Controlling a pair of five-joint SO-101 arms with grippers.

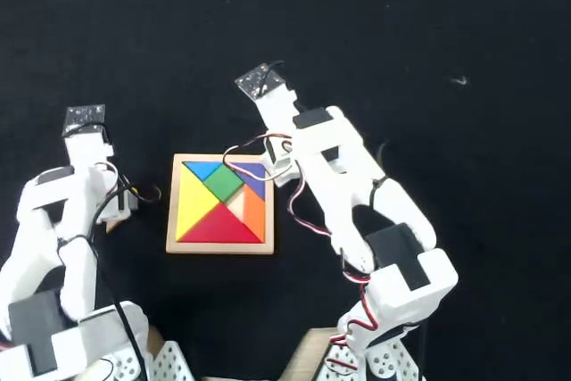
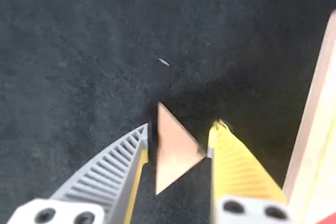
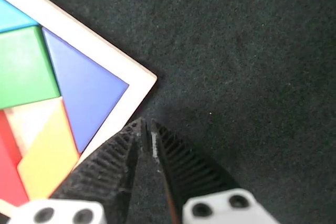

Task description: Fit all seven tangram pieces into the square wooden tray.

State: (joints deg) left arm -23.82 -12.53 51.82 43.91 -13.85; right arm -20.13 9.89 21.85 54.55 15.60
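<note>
Desk (image 1: 464,176) surface black. Left wrist view: left pincer (image 2: 181,126) part open around pale triangle (image 2: 170,150). Right pincer (image 3: 147,125) clenched, empty, beside wooden tray (image 3: 94,46) corner.

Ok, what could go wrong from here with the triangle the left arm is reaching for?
The left pincer is not yet gripping the triangle, so it may twist or slip as the pincer closes. The gap in the tray is tight between pieces, so it may ride up on one. The shut right pincer sits by the tray corner and could nudge it.
</note>
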